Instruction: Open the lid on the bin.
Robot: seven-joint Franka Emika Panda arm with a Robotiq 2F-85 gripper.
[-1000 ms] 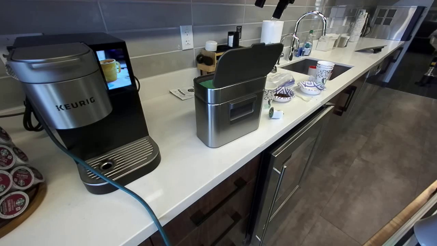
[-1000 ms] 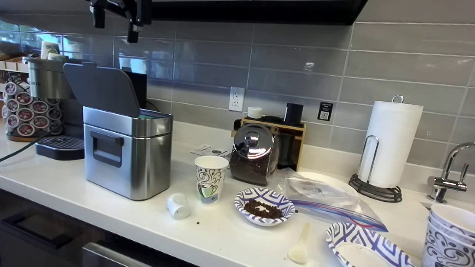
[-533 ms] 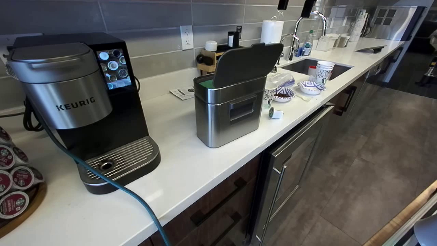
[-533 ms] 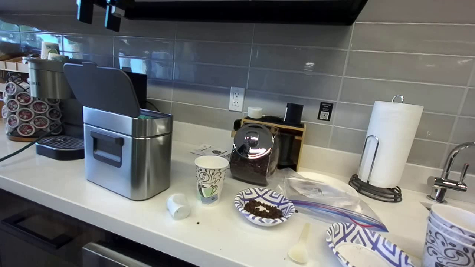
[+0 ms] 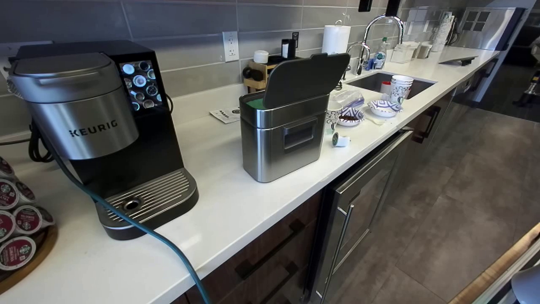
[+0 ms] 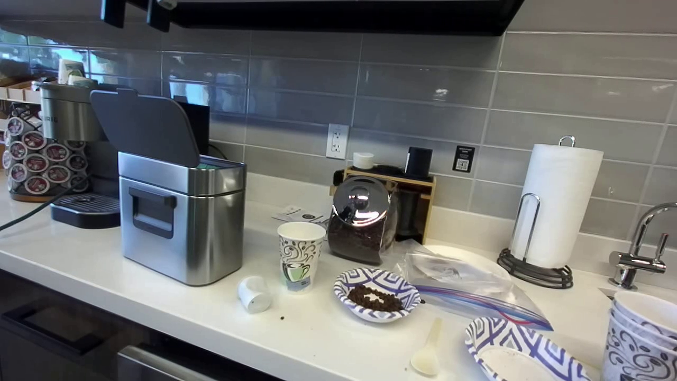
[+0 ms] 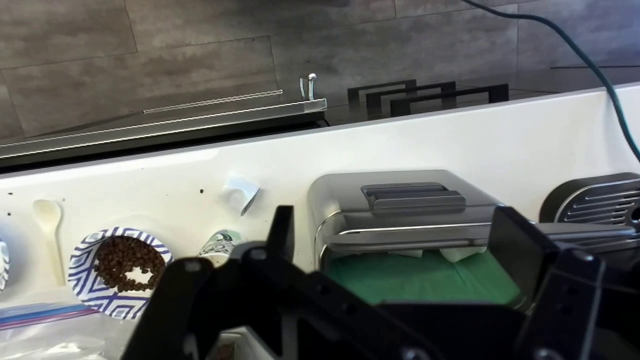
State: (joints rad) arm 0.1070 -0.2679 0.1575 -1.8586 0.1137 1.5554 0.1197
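The brushed steel bin (image 5: 270,152) stands upright on the white counter; it also shows in an exterior view (image 6: 214,233) and the wrist view (image 7: 345,192). Its dark grey lid (image 5: 306,80) stands raised and tilted along the bin's handle side, seen also in an exterior view (image 6: 145,127) and nearly edge-on in the wrist view (image 7: 400,241). The opening shows a green liner (image 7: 415,277). My gripper (image 7: 394,220) is open and empty, well above the bin and touching nothing. Its fingertips show at the top edge in both exterior views (image 5: 379,6) (image 6: 135,25).
The Keurig coffee maker (image 5: 101,118) stands beside the bin. On the other side are a paper cup (image 6: 300,259), a tipped pod (image 6: 254,294), a bowl of beans (image 6: 376,309), a plastic bag (image 6: 470,286) and a paper towel roll (image 6: 560,206). A cabinet (image 6: 344,15) hangs above.
My gripper has moved sideways, rightward in an exterior view and leftward in an exterior view, away from the bin. The raised lid and the bin have not moved. The Keurig's screen picture has changed.
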